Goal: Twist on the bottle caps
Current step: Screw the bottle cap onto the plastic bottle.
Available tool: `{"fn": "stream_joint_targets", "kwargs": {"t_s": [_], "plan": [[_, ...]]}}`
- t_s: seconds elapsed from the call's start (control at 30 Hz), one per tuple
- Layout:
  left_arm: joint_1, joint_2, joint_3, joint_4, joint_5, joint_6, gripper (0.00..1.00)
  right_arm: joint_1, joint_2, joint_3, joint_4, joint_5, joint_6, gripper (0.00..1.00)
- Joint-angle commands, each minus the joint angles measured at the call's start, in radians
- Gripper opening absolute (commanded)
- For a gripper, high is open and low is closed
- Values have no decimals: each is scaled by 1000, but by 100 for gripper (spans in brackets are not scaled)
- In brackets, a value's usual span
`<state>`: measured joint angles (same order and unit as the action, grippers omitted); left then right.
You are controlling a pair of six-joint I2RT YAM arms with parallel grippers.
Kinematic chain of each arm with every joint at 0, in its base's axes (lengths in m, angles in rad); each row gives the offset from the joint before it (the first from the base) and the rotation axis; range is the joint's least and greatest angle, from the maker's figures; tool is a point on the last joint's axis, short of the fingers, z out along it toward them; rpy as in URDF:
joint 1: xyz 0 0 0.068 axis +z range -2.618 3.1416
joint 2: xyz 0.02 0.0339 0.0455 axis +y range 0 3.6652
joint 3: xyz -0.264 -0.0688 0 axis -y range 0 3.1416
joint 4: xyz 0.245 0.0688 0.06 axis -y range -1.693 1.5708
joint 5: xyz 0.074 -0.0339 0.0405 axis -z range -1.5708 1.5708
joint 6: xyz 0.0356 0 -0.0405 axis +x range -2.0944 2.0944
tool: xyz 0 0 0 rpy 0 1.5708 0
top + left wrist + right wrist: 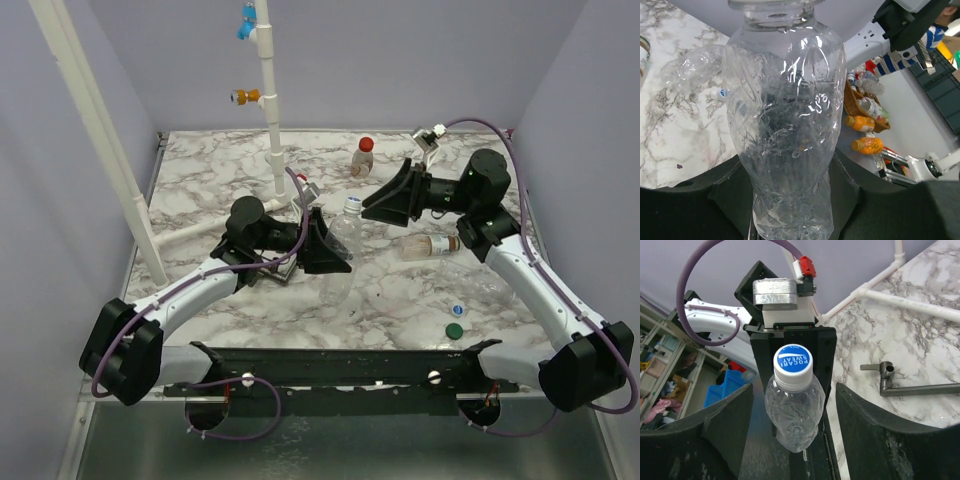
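My left gripper [325, 245] is shut on a clear bottle [345, 232], holding it off the marble table [400, 300]. In the left wrist view the bottle [785, 115] fills the space between the jaws of my left gripper [790, 200]. A white-and-blue cap [792, 362] sits on its neck. My right gripper [794, 390] is open, its fingers [875, 425] standing either side of the cap without touching it. On the table near the front lie a green cap [454, 330] and a white-and-blue cap [457, 310]. At the back stands a bottle with a red cap [363, 157].
A reddish-labelled bottle [430, 245] lies under the right arm, and another clear bottle [490, 285] lies on its side nearby. A white pipe stand [270, 110] with orange and blue fittings rises at the back. A grey metal handle [910, 386] lies on the table.
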<state>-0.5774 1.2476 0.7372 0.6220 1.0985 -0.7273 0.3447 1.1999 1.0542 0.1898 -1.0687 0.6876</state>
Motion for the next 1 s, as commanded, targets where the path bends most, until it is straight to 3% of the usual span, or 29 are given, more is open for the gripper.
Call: {"fn": "stream_joint_targets", "kwargs": {"t_s": [0.0, 0.37, 0.53, 0.87, 0.97], "plan": [[2, 25, -12, 135, 77, -91, 0, 41, 35, 12, 104, -34, 51, 67], [-6, 45, -22, 169, 87, -119, 0, 60, 51, -5, 235, 21, 154, 63], [-7, 53, -21, 174, 80, -121, 0, 82, 55, 9, 214, 32, 147, 57], [-6, 64, -42, 174, 51, -115, 0, 93, 35, 47, 41, 128, 78, 23], [0, 53, -40, 21, -73, 10, 0, 102, 32, 98, -151, 255, -5, 9]]}}
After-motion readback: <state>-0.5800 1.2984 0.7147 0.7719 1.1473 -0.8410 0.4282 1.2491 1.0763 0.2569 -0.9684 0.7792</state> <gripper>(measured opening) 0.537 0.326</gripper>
